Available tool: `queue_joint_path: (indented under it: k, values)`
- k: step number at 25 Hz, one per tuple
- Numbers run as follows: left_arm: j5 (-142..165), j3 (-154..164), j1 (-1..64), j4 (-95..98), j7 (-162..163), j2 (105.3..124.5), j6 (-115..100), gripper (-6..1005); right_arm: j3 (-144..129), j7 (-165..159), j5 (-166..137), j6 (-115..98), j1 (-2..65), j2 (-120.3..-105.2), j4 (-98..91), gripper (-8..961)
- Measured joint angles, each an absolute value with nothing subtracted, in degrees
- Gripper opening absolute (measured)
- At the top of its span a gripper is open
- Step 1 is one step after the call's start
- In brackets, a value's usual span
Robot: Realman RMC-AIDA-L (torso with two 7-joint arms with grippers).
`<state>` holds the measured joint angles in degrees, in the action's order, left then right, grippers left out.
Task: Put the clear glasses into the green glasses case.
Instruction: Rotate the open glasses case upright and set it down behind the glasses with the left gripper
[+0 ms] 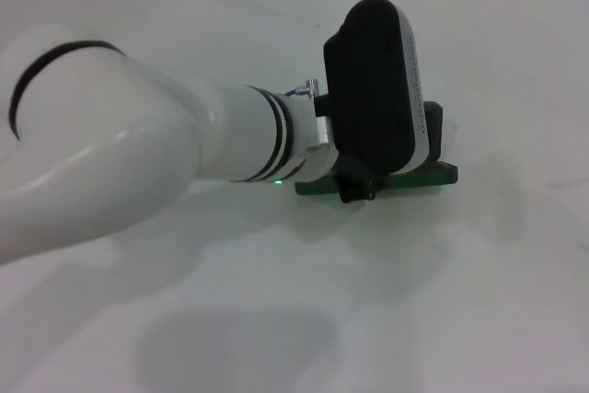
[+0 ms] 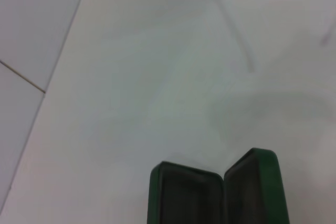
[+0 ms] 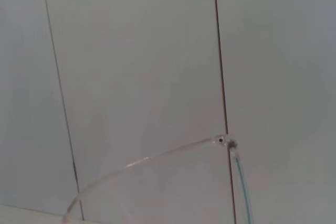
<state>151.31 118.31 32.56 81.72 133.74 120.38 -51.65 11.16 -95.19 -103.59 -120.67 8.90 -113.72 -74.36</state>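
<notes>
The left arm (image 1: 138, 154), white with black rings, reaches in from the worktop's left edge toward its centre, a small green light glowing at the wrist. The left tool (image 1: 354, 189) is hidden beneath the black wrist housing (image 1: 373, 85) and is part open, but whether it has hold of anything cannot be told. Directly under that housing lies the green glasses case (image 1: 433, 172) on the white worktop (image 1: 368, 319), near the middle and somewhat toward the far edge; only its right end and front edge show from the head view. The left wrist view shows the case standing open, its two dark green halves hinged apart, with the visible part of the interior holding nothing. In the right wrist view the clear glasses (image 3: 157, 156) appear close to the camera against a tiled wall (image 3: 131, 51), their curved rim and one temple hinge visible; the right tool itself is out of sight.
</notes>
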Motion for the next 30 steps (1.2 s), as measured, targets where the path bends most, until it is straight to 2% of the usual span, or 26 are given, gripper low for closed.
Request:
queue_joint_path:
  k: [30]
  values:
    - [150.88, 124.56, 29.43, 82.54, 136.02, 120.40, -51.42, 384, 10.24, -94.97, -104.68, -120.22, 9.91, -113.55, -74.34, 73]
